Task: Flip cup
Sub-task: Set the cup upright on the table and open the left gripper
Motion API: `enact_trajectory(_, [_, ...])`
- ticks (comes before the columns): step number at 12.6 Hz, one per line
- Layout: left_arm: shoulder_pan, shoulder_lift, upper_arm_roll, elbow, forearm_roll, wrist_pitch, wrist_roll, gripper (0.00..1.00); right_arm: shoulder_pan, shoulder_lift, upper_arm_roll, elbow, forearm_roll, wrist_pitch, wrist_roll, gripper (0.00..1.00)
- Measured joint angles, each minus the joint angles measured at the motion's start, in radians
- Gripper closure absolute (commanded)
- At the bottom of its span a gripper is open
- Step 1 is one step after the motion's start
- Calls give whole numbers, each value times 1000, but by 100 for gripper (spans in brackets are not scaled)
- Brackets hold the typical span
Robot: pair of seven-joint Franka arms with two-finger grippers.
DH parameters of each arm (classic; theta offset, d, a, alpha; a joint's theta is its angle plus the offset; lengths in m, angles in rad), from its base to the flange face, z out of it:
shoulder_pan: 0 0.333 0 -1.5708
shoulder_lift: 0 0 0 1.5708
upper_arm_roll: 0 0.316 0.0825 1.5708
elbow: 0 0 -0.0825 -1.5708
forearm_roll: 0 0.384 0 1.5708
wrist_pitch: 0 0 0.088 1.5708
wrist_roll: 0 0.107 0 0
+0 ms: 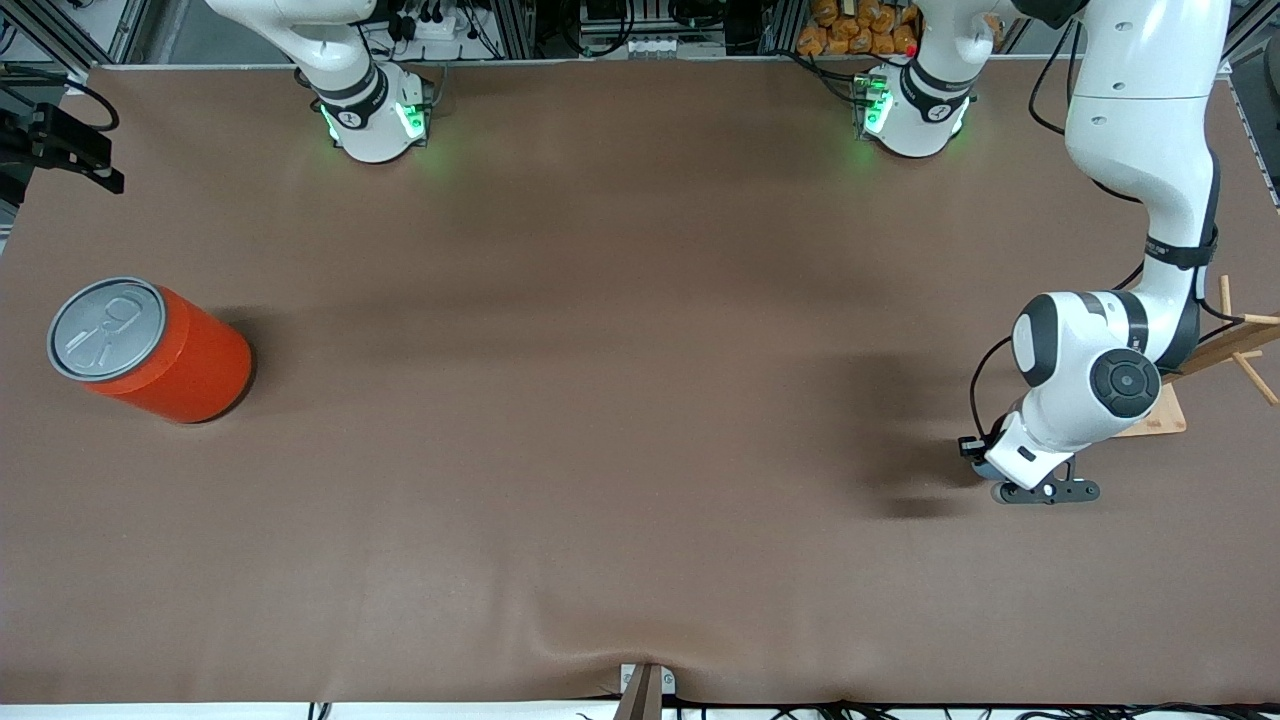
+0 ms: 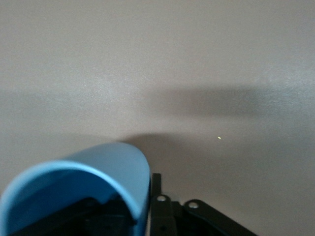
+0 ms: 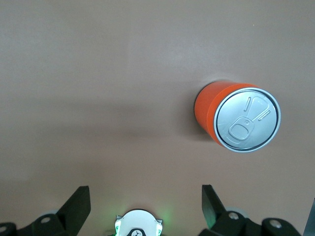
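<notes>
From the front, your left pincer (image 1: pixel 1045 491) sits low over the table (image 1: pixel 620 420) – the cup is hidden. Left wrist: it grips the cup (image 2: pixel 83 189) by the rim – light, slick plastic, so squeeze gently. Right wrist: right pincer (image 3: pixel 146 206) released, waiting above the can (image 3: pixel 238 120).

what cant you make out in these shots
- Cup: hidden under the left arm in the front view; cut off by the edge in the left wrist view.
- Left gripper: grip on the cup unclear.
- Right gripper: partly cut off in the front view; only its open fingertips show in the right wrist view.

no readable text, labels or numbers
</notes>
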Motion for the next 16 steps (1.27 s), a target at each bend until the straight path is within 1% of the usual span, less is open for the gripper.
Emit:
enact_trajectory(5, [1,-20,1,9,7,-1,0,0,-1,0,-4,0,1,-6,0,0])
enact_trajectory(7, [1,-66,2,20,7,-39,0,0,-2,1,-5,0,2,-6,0,0])
enact_trajectory(9, [6,-139,4,29,7,-94,0,0,-5,1,-6,0,2,-7,0,0])
enact_trajectory(10, [13,-182,4,30,8,-142,0,0,-6,1,-6,0,2,-7,0,0])
enact_trajectory(13, [26,-324,4,31,8,-347,5,0,-6,1,-6,0,3,-7,0,0])
enact_trajectory(16, [24,-443,-32,32,8,-510,1,0,-6,1,-6,0,3,-7,0,0])
